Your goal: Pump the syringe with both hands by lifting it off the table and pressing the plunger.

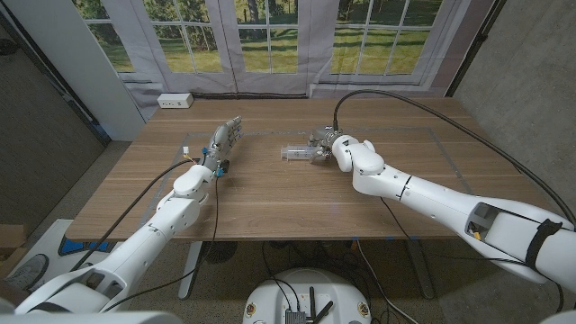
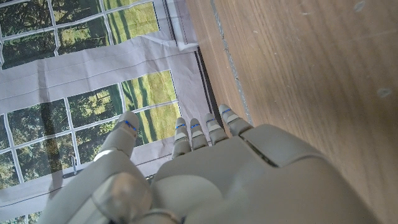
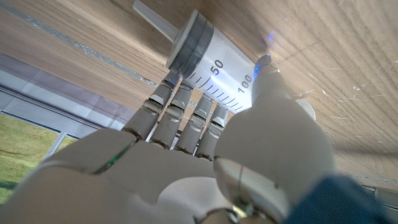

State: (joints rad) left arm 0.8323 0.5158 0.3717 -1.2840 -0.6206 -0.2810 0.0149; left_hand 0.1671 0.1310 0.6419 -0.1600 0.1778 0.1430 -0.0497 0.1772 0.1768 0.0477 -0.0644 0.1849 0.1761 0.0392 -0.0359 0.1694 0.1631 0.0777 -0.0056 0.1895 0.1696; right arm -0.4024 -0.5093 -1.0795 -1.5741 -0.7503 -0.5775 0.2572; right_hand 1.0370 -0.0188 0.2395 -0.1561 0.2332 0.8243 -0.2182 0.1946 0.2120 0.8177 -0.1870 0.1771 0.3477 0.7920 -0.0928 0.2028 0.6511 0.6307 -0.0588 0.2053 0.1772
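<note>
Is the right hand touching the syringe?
Touching. The right wrist view shows the right hand's fingers and thumb closed around the syringe barrel.

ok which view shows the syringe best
The right wrist view: the syringe is close up, scale numbers readable, with the right robot hand wrapped around the barrel. In the head view the syringe is small, lying on the table.

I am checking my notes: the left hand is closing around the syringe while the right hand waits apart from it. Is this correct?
No, the hands are swapped. The right hand closes around the syringe, as the right wrist view shows; the left hand waits apart from it in the head view.
</note>
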